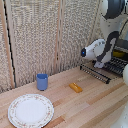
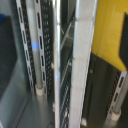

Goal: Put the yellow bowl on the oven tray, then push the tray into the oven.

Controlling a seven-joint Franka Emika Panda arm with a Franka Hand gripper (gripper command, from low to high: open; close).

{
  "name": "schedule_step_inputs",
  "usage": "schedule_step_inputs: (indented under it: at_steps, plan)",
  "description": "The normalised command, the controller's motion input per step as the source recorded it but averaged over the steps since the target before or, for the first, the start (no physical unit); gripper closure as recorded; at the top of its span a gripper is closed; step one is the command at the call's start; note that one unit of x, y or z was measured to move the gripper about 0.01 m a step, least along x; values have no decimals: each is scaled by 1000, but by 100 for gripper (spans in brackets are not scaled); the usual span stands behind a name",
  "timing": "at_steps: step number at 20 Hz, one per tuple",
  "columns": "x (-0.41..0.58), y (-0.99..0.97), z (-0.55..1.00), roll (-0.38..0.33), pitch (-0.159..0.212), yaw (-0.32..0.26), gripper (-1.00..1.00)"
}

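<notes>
Woven beige screen panels w/ wooden posts filled the backdrop behind a light wood table [image 1: 95, 107].

White robot arm [image 1: 107, 30] came in from the exterior view's right, upper part near the top corner, forearm angled down toward the tray. Claw itself sat behind the forearm at the tray edge in the exterior view, so no clean look; spread vs pressed together: couldn't tell from either view.

Large white patterned plate [image 1: 30, 109] sat at the table's front on the exterior view's left, flat.

Baking sheet [image 1: 95, 72], dark w/ ribbed bars, sat at the exterior view's right, near edge sticking out toward the table centre. Oven [image 1: 122, 50] only partly in frame at the right edge, mostly blocked by the arm; couldn't tell how far the tray was in.

Blue cup [image 1: 42, 81] stood upright behind the plate, near the screen, well apart from the tray.

Flat orange-yellow piece [image 1: 75, 87] lay on the table between cup and tray, touching neither.

Yellow dish [image 1: 118, 53]: small yellow patch behind the arm, over the tray area. Wrist view showed it close up as a big yellow surface [image 2: 107, 30] beside vertical metal bars [image 2: 84, 65] of the rack. Blurry; contact btwn claw and dish or rim not readable.
</notes>
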Motion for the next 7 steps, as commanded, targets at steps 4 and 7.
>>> schedule_step_inputs:
  at_steps: [4, 7]
  plan:
    - [306, 514, 125, 108, 60, -12, -100]
    - [270, 385, 206, 93, 123, 0, -100]
